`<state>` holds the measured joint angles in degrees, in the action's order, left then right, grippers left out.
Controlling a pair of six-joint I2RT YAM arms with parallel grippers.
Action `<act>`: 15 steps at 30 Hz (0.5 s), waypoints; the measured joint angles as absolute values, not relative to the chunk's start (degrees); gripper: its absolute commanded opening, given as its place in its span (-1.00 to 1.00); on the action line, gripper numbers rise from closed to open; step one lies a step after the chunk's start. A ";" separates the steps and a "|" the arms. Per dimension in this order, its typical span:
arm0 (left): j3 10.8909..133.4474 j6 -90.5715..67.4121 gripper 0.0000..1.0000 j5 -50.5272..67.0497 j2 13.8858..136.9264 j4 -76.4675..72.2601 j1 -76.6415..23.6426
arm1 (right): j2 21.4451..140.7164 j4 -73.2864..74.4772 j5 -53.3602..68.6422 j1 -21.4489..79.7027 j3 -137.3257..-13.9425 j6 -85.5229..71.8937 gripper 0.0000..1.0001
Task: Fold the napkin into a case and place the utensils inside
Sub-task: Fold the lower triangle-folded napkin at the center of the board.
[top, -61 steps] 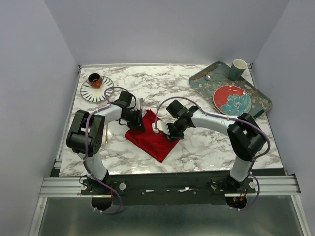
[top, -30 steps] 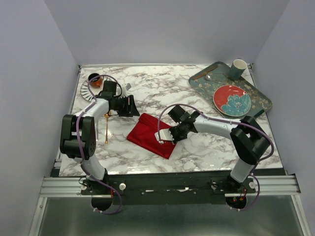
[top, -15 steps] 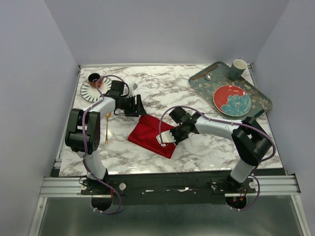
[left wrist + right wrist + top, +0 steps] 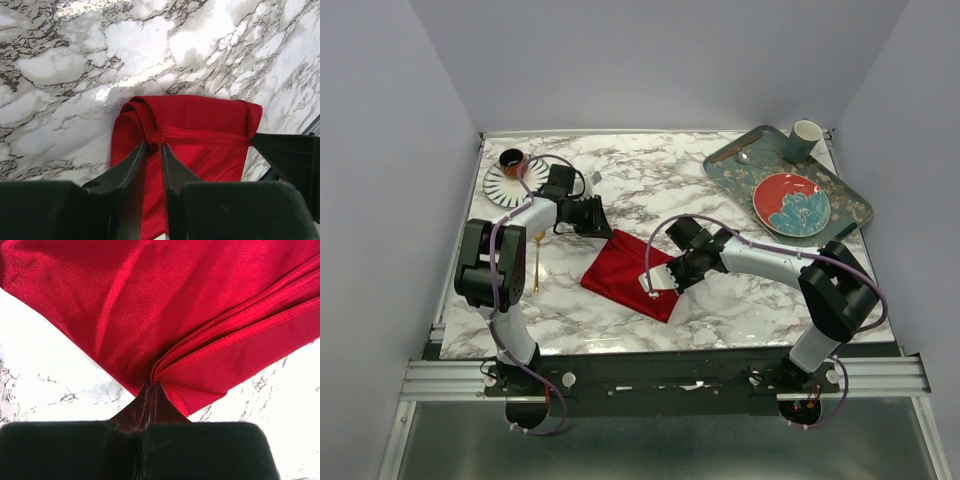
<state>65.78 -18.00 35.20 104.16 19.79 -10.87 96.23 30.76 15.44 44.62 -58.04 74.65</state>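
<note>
The red napkin (image 4: pixel 625 275) lies folded into a rough rectangle at the table's middle front. At its far corner my left gripper (image 4: pixel 603 222) hovers slightly open over a bunched fold; in the left wrist view the napkin (image 4: pixel 200 150) gathers below the nearly closed fingertips of that gripper (image 4: pixel 153 144). My right gripper (image 4: pixel 665 281) is shut on the cloth's right edge. The right wrist view shows the layered hems of the napkin (image 4: pixel 125 305) converging into the tips of the right gripper (image 4: pixel 152 385). A gold spoon (image 4: pixel 536 262) lies on the marble to the left of the cloth. I cannot make out the fork.
A striped saucer (image 4: pixel 500 186) with a dark cup (image 4: pixel 511 160) sits at the back left, close to the left arm. A green tray (image 4: pixel 745 178) at the back right holds a red patterned plate (image 4: pixel 791 203), a pale green cup (image 4: pixel 804 139) and a brown-handled utensil (image 4: pixel 728 155).
My left gripper rose a little at the napkin's far corner and opened slightly. The right gripper kept its pinch, and the cloth shifted slightly.
</note>
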 measured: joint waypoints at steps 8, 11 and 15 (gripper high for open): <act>65.78 -17.58 -0.28 35.20 104.16 19.90 -10.87 | 94.94 30.96 15.46 44.62 -58.00 74.65 -0.99; 65.78 -17.61 -0.06 35.20 103.90 19.81 -10.63 | 94.94 30.96 15.46 44.62 -58.00 74.65 -0.99; 66.08 -17.74 -0.01 35.20 102.37 19.79 -10.46 | 94.94 30.96 15.49 44.62 -57.89 74.67 -0.99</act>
<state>66.08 -17.74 35.20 102.37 19.79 -10.46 94.94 30.96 15.49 44.62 -57.89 74.67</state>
